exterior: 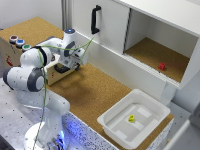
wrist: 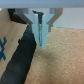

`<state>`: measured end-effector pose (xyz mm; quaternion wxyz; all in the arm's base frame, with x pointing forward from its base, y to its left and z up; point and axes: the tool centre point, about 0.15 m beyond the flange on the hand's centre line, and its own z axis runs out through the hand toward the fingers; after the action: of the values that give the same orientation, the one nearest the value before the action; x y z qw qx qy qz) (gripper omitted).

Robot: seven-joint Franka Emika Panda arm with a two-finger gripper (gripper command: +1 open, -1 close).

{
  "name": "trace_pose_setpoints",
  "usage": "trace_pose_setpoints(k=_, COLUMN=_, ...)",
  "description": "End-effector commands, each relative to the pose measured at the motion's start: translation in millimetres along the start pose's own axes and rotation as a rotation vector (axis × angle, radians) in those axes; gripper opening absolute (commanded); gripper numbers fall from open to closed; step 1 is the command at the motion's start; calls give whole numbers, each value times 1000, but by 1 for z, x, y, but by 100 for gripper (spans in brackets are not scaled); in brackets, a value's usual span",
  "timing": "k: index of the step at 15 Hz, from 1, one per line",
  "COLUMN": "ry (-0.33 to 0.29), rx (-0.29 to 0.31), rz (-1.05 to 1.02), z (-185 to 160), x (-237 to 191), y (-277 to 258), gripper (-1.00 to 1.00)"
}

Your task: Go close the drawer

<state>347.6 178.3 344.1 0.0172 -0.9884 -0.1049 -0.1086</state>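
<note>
One white Franka arm bends over a cork-topped bench, its gripper lowered at the front of the low wooden box at about ten o'clock in the exterior view. Wrist view: fingers pressed together (nothing between them), just beside the drawer's dark handle. Toward four o'clock sits a white tub holding a yellow object; farther back, a red block lies in the open cabinet

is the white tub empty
No, a small yellow object lies inside the white tub in the exterior view.
</note>
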Motion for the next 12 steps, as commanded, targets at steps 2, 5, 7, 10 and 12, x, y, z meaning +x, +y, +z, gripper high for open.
trace_pose_setpoints(k=2, ry=-43, rx=27, rz=-76, z=16, x=35, y=-64, gripper=-100)
trace_pose_setpoints(k=5, ry=-33, rx=67, rz=-149, z=17, x=48, y=-91, gripper=-100)
trace_pose_setpoints(k=7, ry=-11, rx=84, rz=-199, z=9, x=55, y=-109, gripper=-100)
trace_pose_setpoints(k=10, ry=14, rx=70, rz=-203, z=2, x=54, y=-111, gripper=-100)
trace_pose_setpoints(k=12, ry=-1, rx=47, rz=-144, z=3, x=45, y=-90, gripper=-100)
